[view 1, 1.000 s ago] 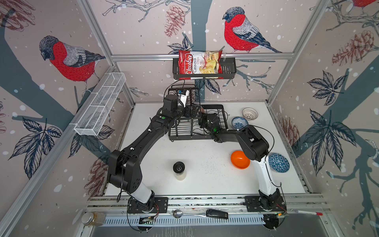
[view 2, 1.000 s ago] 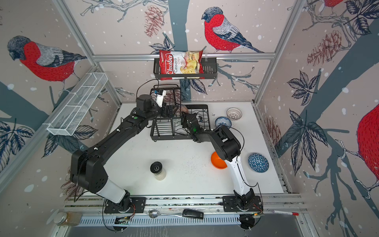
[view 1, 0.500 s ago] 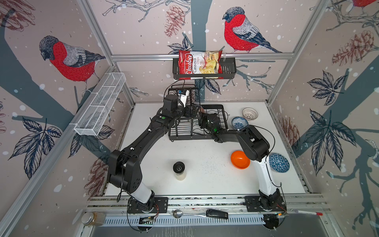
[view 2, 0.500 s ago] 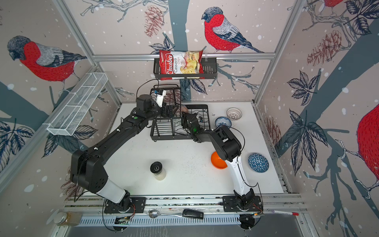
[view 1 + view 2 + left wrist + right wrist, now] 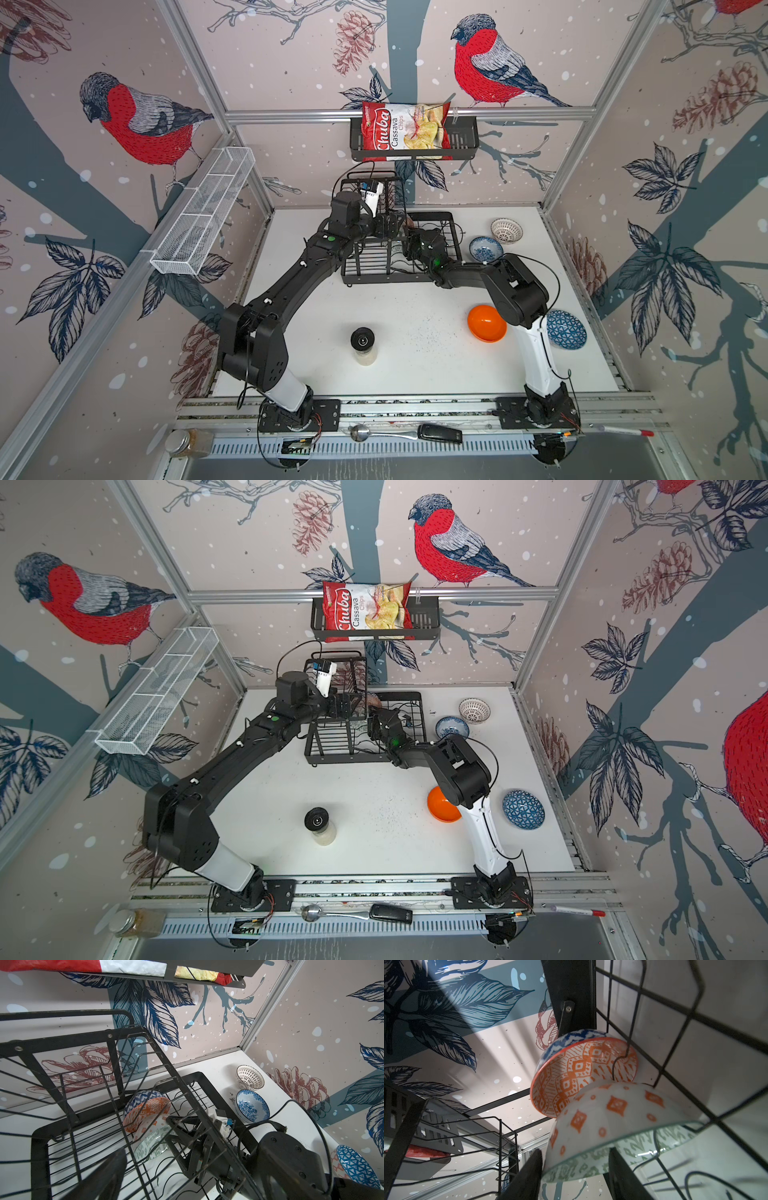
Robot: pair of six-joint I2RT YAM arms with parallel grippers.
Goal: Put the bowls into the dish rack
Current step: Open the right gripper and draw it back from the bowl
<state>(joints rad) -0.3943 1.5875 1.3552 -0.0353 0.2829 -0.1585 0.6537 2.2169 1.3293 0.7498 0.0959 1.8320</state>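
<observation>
Inside the dish rack (image 5: 571,985), the grey-green patterned bowl (image 5: 602,1118) fills the gap between the right gripper's (image 5: 575,1151) fingers (image 5: 529,1178), the orange-white patterned bowl (image 5: 571,1076) blocks just beyond the fingertips, rack wires crowd one finger's outer side, and open room lies outside the other.

Plain glossy orange over the orange bowl (image 5: 486,323). At its 3 o'clock, deep blue with a white triangle net on the blue bowl (image 5: 566,329). At 12 o'clock from the orange bowl, white with blue flowers in the floral bowl (image 5: 486,248); at its 1 o'clock, white with brown lattice on the lattice bowl (image 5: 506,230). Black wire for the dish rack (image 5: 384,279). Orange-white diamonds inside the zigzag bowl (image 5: 577,1072), blue-white zigzag outside. Grey-green motifs inside the green bowl (image 5: 612,1122), orange diamonds on white outside.
</observation>
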